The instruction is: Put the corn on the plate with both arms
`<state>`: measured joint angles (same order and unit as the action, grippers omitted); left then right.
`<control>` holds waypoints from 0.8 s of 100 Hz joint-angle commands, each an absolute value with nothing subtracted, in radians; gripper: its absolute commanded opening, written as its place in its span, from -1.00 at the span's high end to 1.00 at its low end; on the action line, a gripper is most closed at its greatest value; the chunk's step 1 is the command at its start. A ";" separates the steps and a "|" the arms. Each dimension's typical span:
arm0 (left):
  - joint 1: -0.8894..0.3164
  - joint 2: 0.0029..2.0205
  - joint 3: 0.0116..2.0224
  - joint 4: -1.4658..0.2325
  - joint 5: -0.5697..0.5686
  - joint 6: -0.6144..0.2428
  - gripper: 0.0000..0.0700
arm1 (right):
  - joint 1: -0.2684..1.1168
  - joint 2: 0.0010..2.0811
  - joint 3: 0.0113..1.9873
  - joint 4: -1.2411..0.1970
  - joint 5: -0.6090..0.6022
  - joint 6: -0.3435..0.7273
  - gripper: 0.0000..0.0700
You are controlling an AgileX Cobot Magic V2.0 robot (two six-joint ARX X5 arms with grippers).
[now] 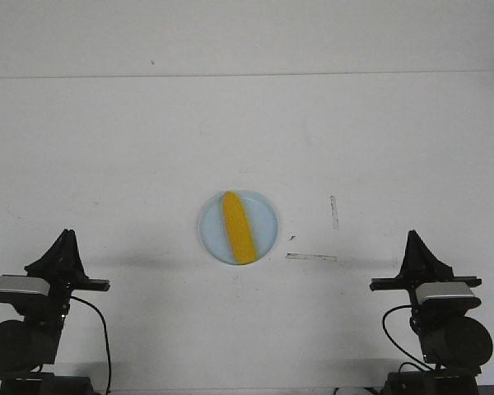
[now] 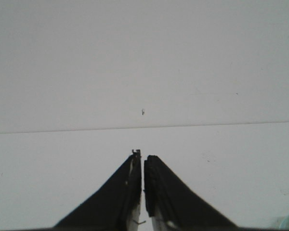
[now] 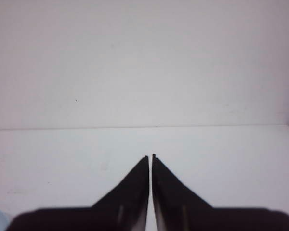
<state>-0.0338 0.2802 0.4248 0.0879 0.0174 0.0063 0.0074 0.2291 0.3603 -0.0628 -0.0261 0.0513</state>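
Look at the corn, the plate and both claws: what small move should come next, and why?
Probably none beyond keeping both arms parked. The corn already lies on the plate, and the left claw and right claw sit shut and empty near the table's near edge, well clear of it.

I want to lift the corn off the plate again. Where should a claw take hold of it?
Grip the corn across its thick middle, coming straight down from above, fingers closing from its left and right sides. It lies flat along the plate, so the ends taper and the low rim blocks a side approach.
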 commanded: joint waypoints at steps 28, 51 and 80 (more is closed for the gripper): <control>-0.033 0.271 0.428 0.094 0.018 0.010 1.00 | 0.007 0.228 0.364 -0.052 -0.027 0.047 0.97; -0.032 0.244 0.402 0.025 0.041 -0.076 1.00 | 0.007 0.228 0.364 -0.052 -0.026 0.047 0.97; -0.032 0.130 0.243 0.077 0.041 -0.076 1.00 | 0.007 0.228 0.364 -0.052 -0.027 0.047 0.97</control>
<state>-0.0330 0.1532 0.2646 0.0593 0.0364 -0.0700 0.0074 0.2291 0.3603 -0.0628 -0.0261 0.0513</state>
